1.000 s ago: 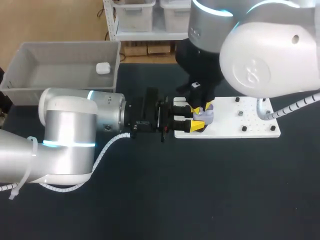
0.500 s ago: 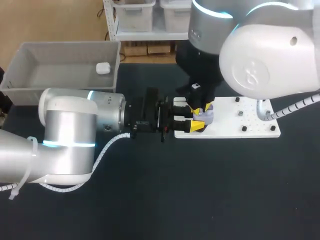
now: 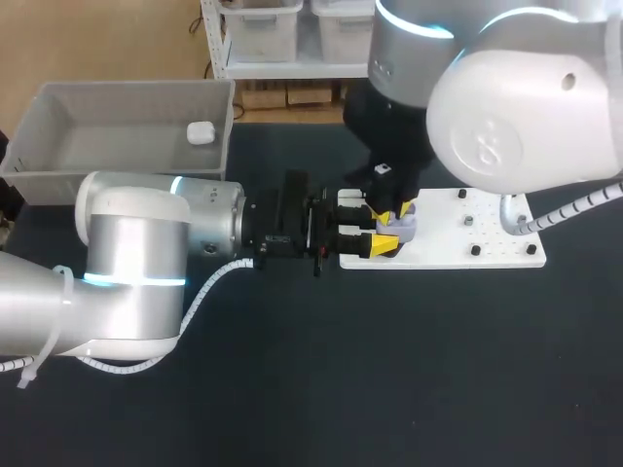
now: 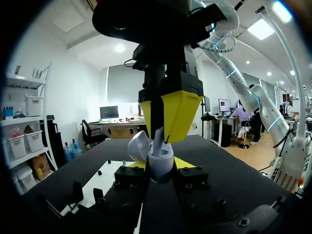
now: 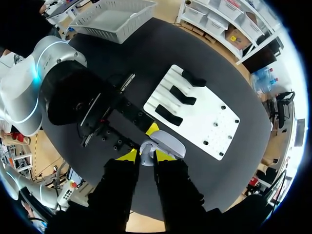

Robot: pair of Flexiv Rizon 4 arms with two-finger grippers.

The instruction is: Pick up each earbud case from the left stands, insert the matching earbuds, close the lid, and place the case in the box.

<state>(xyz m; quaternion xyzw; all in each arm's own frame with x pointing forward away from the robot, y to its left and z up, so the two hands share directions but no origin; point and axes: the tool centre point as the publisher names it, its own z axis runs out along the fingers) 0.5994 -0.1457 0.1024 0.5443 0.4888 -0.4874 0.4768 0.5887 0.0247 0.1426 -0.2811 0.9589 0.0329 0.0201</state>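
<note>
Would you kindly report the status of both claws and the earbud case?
Left claw shut on open lavender case. Right claw shut on earbud, over the case's mouth. One white case already in box. Nothing in the way.

— Table?
— Dark matte top [image 3: 292,389], filling the near ground.
— Beyond it, head view?
— Far: white shelf [image 3: 282,39] with pale bins, cardboard boxes beneath. Tan floor [image 3: 117,44] far left.
— Left wrist view?
— White wall [image 4: 63,83], round ceiling lamp [image 4: 120,48], long light panel [image 4: 261,29] to the right. Far off, a desk [image 4: 117,124] with a monitor. Left, the same bin rack [image 4: 27,126].
— Light?
— Even, from overhead.
</note>
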